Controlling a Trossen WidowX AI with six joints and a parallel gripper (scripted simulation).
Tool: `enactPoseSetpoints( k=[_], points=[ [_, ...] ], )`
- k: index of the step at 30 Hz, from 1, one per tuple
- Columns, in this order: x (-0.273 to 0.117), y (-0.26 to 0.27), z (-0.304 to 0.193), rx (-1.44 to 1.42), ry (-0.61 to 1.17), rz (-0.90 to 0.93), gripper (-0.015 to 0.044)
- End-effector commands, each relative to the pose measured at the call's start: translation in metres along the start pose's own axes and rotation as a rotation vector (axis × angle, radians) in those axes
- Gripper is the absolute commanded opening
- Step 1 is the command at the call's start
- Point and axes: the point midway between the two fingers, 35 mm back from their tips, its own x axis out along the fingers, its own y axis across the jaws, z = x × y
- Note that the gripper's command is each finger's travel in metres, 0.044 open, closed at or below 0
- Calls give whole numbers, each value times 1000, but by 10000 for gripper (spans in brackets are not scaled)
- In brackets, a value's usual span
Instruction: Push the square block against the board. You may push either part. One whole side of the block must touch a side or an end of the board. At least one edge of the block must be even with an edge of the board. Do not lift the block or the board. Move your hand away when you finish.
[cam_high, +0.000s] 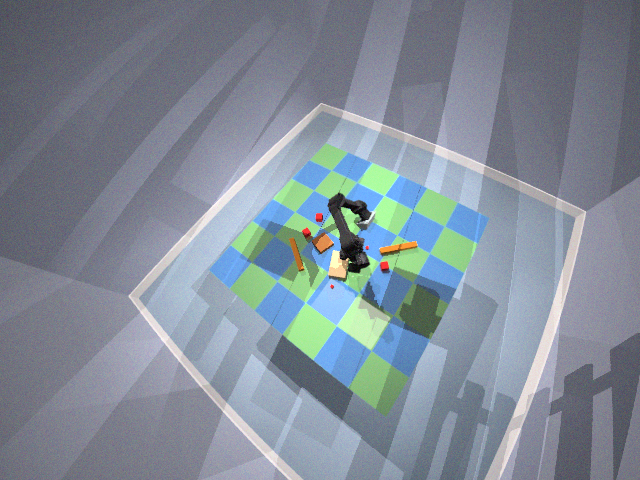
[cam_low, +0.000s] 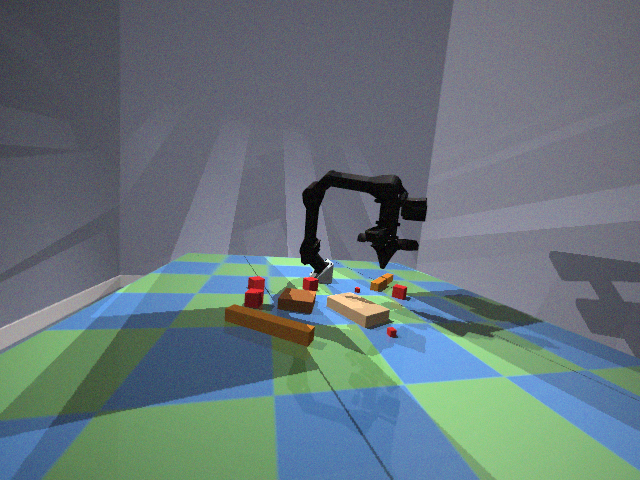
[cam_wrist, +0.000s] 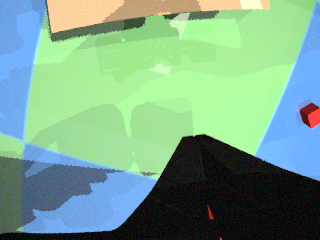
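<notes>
The square block (cam_high: 322, 242) (cam_low: 297, 300) is brown and lies flat. The board (cam_high: 337, 269) (cam_low: 356, 308) (cam_wrist: 100, 10) is pale tan, oblong and lies flat, to the right of the block in the exterior view, with a gap between them. The two are turned at different angles. My gripper (cam_low: 382, 265) (cam_wrist: 194, 147) is shut and empty. Its tips hang above the floor on the side of the board away from the block, clear of the board. In the top view the arm partly covers the board's right side.
An orange bar (cam_high: 296, 254) (cam_low: 268, 325) lies beyond the block; another orange bar (cam_high: 398, 248) (cam_low: 381, 282) lies on the gripper's side. Red cubes (cam_high: 306, 232) (cam_low: 253, 298) stand near the block. A red cube (cam_high: 384, 266) (cam_low: 399, 291) and a tiny red cube (cam_high: 331, 286) (cam_low: 391, 332) are near the board.
</notes>
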Motion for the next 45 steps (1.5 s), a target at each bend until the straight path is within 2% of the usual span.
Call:
enactPoseSetpoints(
  k=[1,27,36,42,45],
  points=[
    [-3,1,0,9,6,-1,0],
    [-2,2,3,7,4,2,0],
    [33,25,126,169,33,-3,0],
    [59,20,219,309,3,1,0],
    [64,16,237,335,-7,-1,0]
  ],
)
